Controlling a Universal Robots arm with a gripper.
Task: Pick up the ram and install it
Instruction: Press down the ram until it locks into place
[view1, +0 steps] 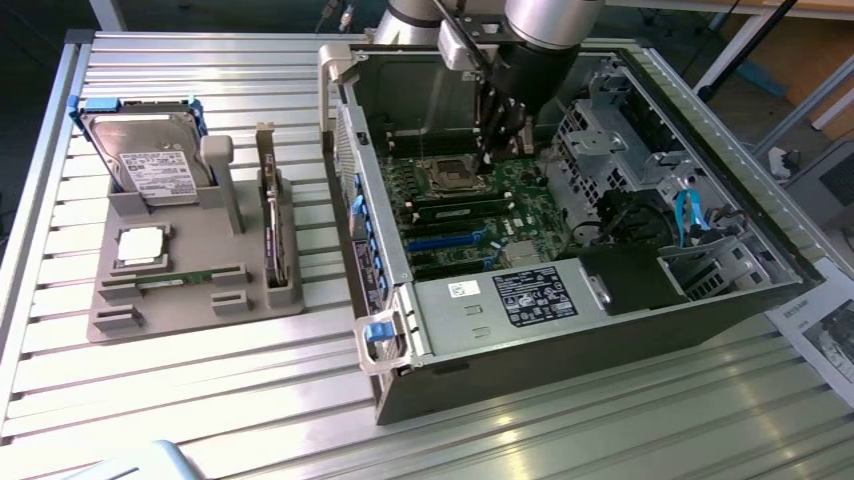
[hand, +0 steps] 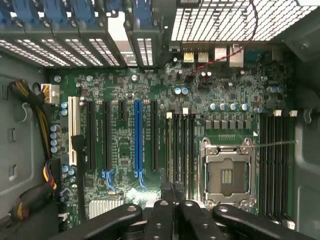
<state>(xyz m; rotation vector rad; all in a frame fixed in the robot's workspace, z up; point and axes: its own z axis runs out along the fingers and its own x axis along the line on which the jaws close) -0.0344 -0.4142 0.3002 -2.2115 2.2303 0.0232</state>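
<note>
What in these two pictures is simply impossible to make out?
- Exterior view: the print on the hard drive label is too small to read.
- Exterior view: the arm is cut off by the top edge.
- Wrist view: the gripper is shut, but its own fingers hide whether anything sits between them.
- Wrist view: the gripper covers one edge of the motherboard.

Arm (view1: 534, 40) reaches down into open PC case (view1: 561, 330), gripper (view1: 497, 150) closed, hanging just above the motherboard (view1: 467, 215) beside the CPU socket (view1: 445, 175).
</note>
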